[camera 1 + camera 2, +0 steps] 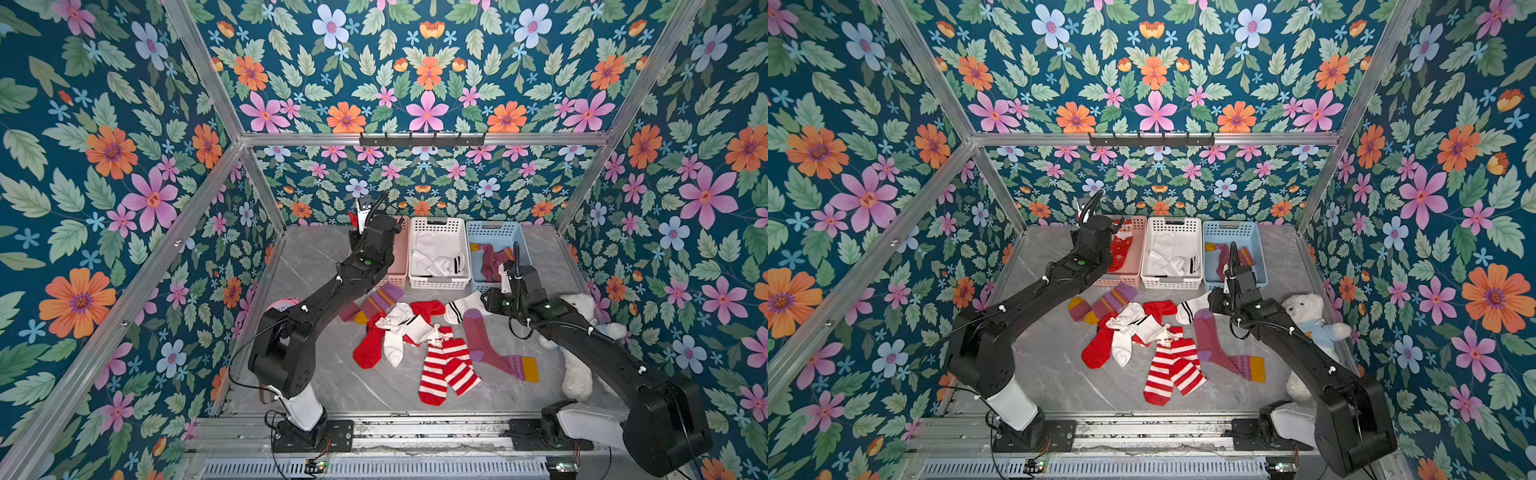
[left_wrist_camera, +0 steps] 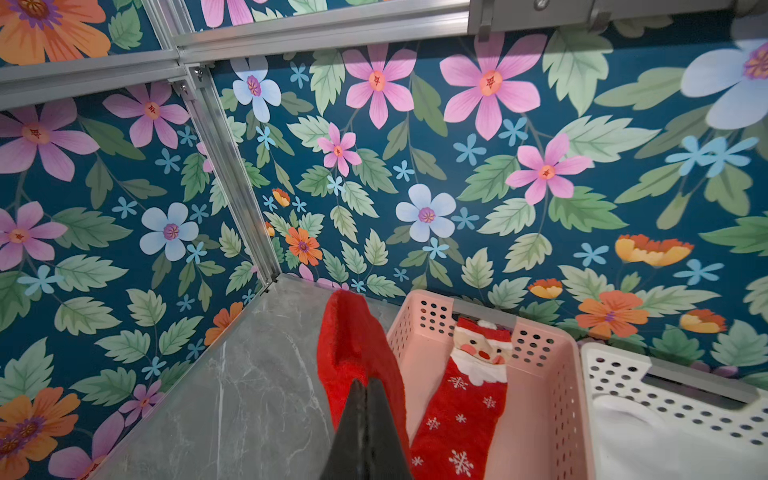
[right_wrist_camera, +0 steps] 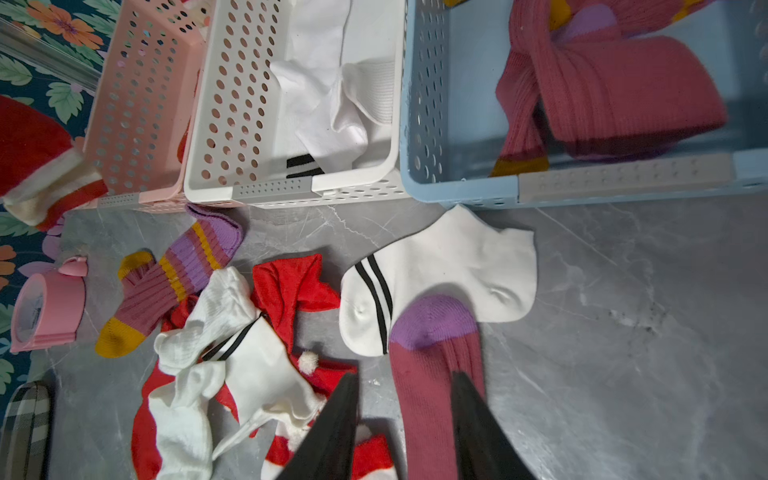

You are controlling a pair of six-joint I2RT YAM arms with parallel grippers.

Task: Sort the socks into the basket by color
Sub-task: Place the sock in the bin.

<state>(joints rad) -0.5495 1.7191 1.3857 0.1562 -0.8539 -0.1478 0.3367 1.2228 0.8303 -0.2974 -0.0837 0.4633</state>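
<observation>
My left gripper [image 2: 365,388] is shut on a fuzzy red sock [image 2: 351,340] that hangs in the air just beside the pink basket [image 2: 552,374]. A red Santa sock [image 2: 465,411] lies inside that basket. The white basket [image 1: 436,222] holds white socks and the blue basket [image 1: 494,227] holds maroon ones. My right gripper [image 3: 405,376] is open above a maroon sock with a mustard cuff [image 1: 492,353] on the table. Nearby lie a white sock with black bands [image 3: 440,270], a red-and-white striped pair [image 1: 442,374], a red sock [image 1: 368,349] and tangled white socks [image 1: 395,340].
A white plush bear [image 1: 1304,309] lies by the right wall under my right arm. A pink round object [image 3: 45,307] and a plaid case [image 3: 25,428] sit at the table's left edge. The three baskets stand side by side against the back wall.
</observation>
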